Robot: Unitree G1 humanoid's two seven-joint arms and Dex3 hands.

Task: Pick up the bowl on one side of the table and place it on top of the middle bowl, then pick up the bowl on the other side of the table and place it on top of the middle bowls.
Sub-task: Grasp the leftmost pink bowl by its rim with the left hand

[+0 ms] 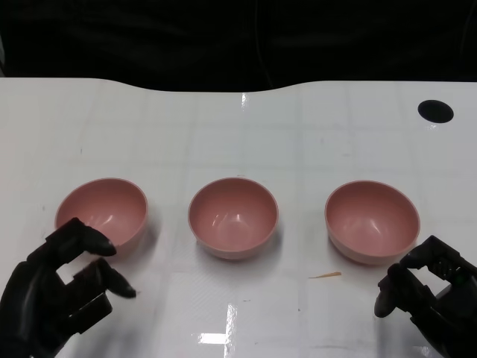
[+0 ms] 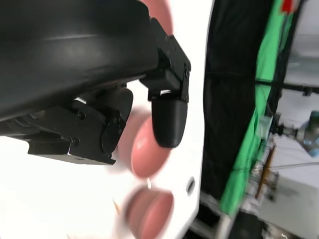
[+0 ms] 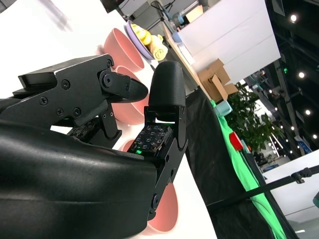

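Three pink bowls — left [image 1: 102, 211], middle [image 1: 233, 217], right [image 1: 372, 221] — smooth, semi-gloss, plastic-looking. White counter [image 1: 223, 134] glossy, reflecting light. Left hand [image 1: 63, 294] and right hand [image 1: 428, 291]: matt black plastic.

We see our left hand [image 1: 56, 291] as matte black, built of blocky segments with rounded, rubbery fingertips [image 2: 168, 124]. Our right hand [image 1: 428, 287] is the same black, its links angular and fastened with small round screws. From the right wrist, a broad glossy black shell fills the near side, and a small green light glows on a dotted pad inside one finger [image 3: 167, 99].
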